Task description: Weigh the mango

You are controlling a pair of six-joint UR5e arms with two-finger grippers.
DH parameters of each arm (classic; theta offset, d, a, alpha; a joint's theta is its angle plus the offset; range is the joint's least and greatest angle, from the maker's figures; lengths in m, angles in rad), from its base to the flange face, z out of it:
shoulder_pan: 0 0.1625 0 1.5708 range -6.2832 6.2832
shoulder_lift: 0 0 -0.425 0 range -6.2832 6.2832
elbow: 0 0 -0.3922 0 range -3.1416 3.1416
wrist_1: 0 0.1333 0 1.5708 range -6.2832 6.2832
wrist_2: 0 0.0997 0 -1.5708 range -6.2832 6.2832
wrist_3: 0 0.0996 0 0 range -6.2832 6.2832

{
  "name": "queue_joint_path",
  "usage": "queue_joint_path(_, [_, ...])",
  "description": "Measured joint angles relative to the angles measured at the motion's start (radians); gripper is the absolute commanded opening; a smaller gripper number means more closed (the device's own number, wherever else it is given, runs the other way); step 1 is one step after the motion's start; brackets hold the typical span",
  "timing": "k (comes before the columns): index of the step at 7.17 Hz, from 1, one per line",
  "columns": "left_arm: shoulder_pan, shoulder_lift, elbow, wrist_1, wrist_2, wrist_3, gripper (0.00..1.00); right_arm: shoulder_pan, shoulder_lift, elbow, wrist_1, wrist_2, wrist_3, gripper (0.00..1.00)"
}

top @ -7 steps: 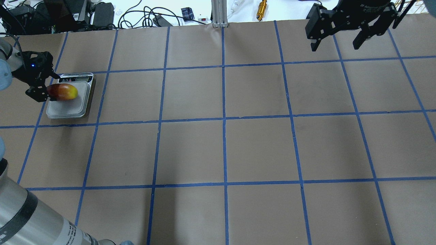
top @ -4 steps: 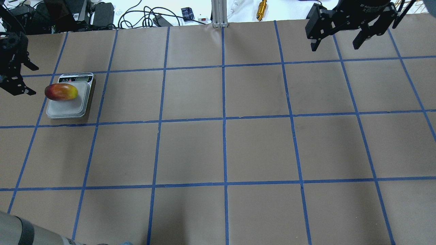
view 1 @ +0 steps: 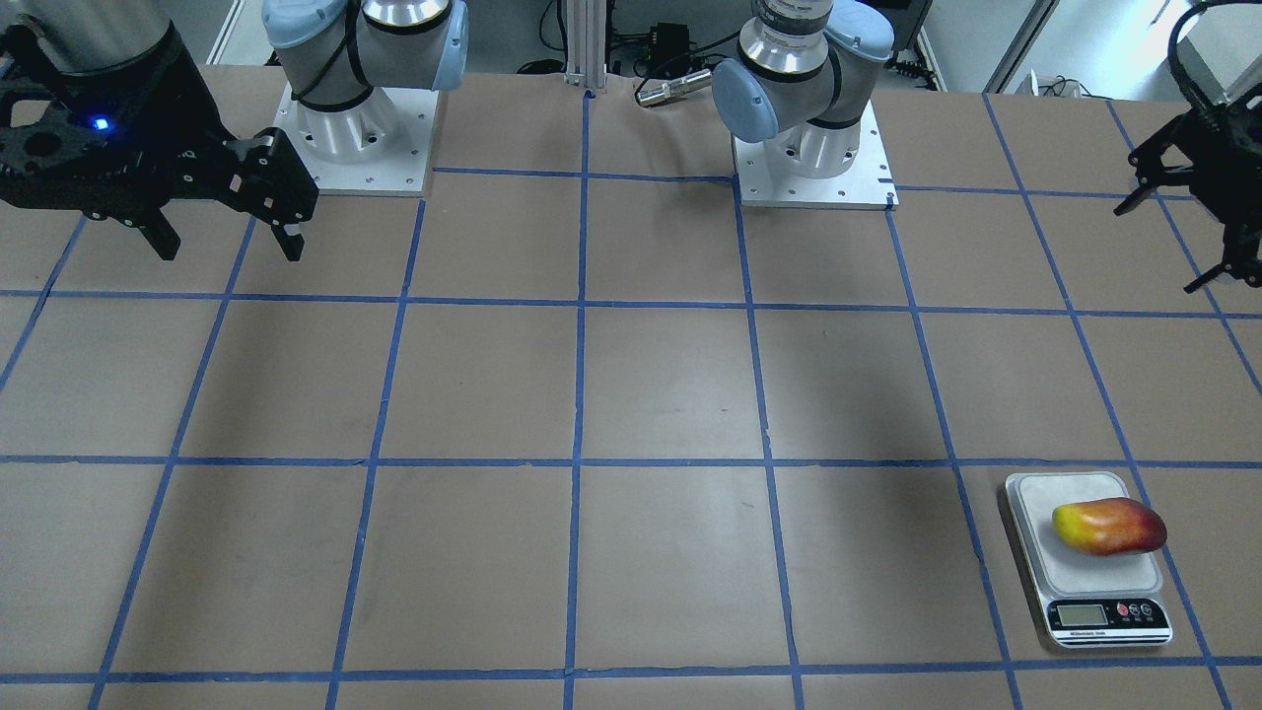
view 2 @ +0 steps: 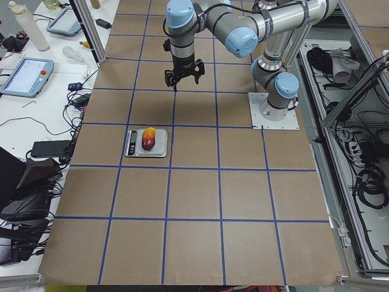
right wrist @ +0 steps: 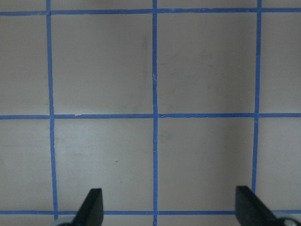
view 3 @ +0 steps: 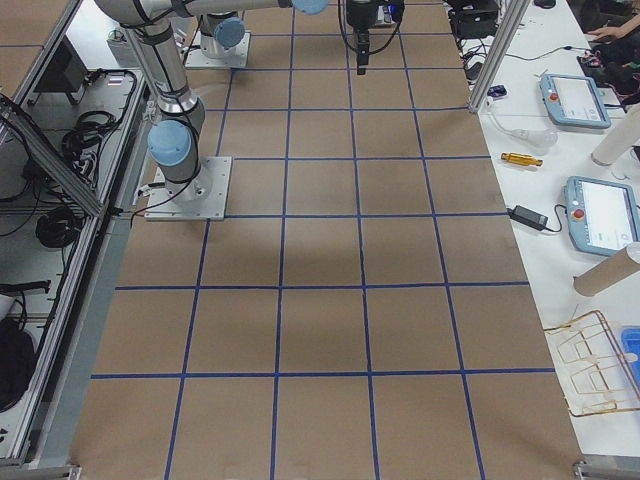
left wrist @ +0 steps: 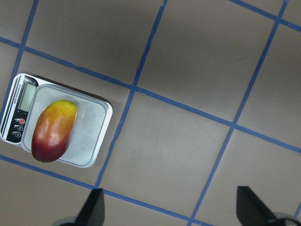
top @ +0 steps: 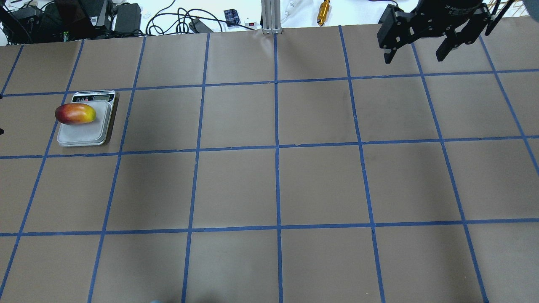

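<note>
The mango (top: pixel 76 113), yellow at one end and red at the other, lies on its side on the white digital scale (top: pixel 82 135) at the table's far left. It also shows in the front view (view 1: pixel 1109 527) and the left wrist view (left wrist: pixel 53 130), resting free on the scale (view 1: pixel 1094 574). My left gripper (view 1: pixel 1154 249) is open and empty, raised well clear of the scale, and it is out of the overhead view. Its fingertips (left wrist: pixel 94 209) frame bare table. My right gripper (top: pixel 413 59) is open and empty, high over the far right.
The table is brown paper with a blue tape grid. An aluminium post (top: pixel 269 17), a brass cylinder (top: pixel 323 11) and cables lie past the far edge. The two arm bases (view 1: pixel 808 148) stand on the robot's side. Tablets (view 2: pixel 21 76) sit on a side table.
My left gripper was around the mango's red end on the scale. It has drawn back to the left and left the overhead view. The mango stays on the scale. The right arm has not moved.
</note>
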Motion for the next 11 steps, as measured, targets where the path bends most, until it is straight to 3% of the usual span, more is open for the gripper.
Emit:
queue_joint_path(3, [-0.200, 0.050, -0.020, -0.027, 0.009, -0.544, 1.00, 0.000, 0.000, 0.000, 0.000, 0.000, 0.000, 1.00])
queue_joint_path(7, [-0.527, 0.028, -0.024, -0.014, 0.007, -1.274, 1.00, 0.000, -0.001, 0.000, 0.000, 0.001, 0.000, 1.00])
queue_joint_path(9, [-0.580, 0.023, -0.024, 0.003, 0.005, -1.482, 1.00, 0.000, -0.001, 0.000, 0.000, 0.001, 0.000, 1.00])
queue_joint_path(11, [-0.587, 0.019, -0.024, 0.081, 0.000, -1.550, 1.00, 0.000, -0.001, 0.000, 0.000, 0.001, 0.000, 1.00])
